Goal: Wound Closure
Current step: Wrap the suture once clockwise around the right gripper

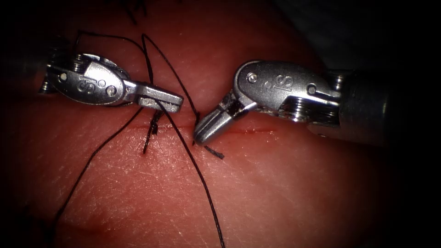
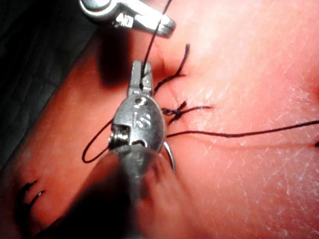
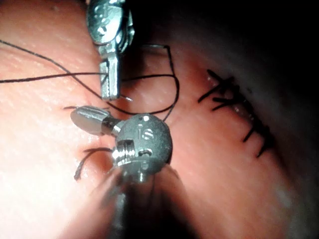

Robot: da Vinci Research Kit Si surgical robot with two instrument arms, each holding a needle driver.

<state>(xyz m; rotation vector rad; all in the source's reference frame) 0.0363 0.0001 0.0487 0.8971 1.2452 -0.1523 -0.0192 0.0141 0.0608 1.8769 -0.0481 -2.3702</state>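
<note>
The tissue (image 1: 285, 193) bears a thin cut (image 1: 257, 131) running across the endoscope view. A knot (image 1: 154, 126) with short tails sits on the cut. My left tool (image 1: 177, 103) reaches in from the left, jaws shut on the dark thread (image 1: 202, 183), which runs down from its tip toward the front edge. The left wrist view shows the same jaws (image 2: 142, 79) pinching the thread (image 2: 249, 133). My right tool (image 1: 200, 135) points down-left onto the cut, jaws shut and empty near the thread's short free end (image 1: 215, 152). Another strand arcs from behind the left tool to the right tool.
Several finished dark stitches (image 3: 239, 114) lie further along the tissue beyond the right tool, also seen as stitches (image 2: 27, 194) in the right wrist view. A long strand (image 1: 92, 160) trails off to the lower left. Red fluid (image 1: 250, 132) lines the cut.
</note>
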